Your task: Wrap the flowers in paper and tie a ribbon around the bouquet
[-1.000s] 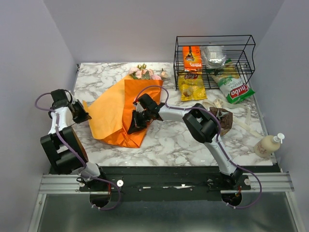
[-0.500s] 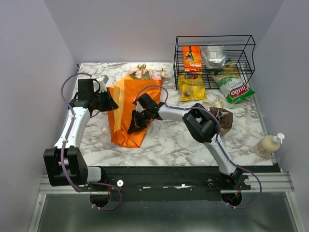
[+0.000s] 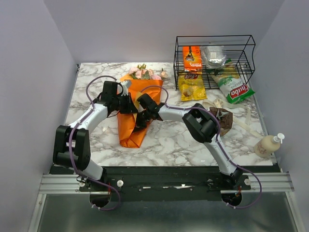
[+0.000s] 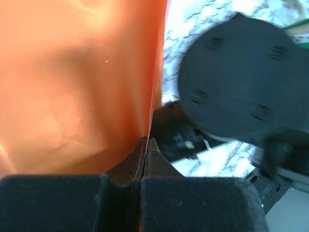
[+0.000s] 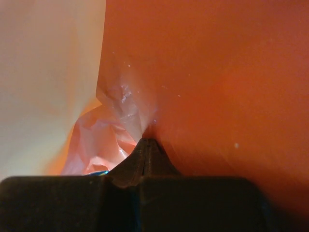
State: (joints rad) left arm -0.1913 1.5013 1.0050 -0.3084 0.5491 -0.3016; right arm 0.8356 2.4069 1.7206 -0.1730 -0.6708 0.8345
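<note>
A white marble worktop (image 3: 169,140) carries a black wire basket (image 3: 215,36) at its far right corner. Inside the basket stand an orange snack packet (image 3: 191,58) and a silver foil packet (image 3: 215,55). A yellow chip bag (image 3: 191,87) and a green-and-white bag (image 3: 234,87) spill out at the basket's front. A brown crumpled wrapper (image 3: 224,118) lies near the right edge. A cream pump bottle (image 3: 268,145) stands at the near right corner.

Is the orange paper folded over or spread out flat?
Folded: the paper forms a narrow wrap, with the flowers poking out at its far end.
</note>
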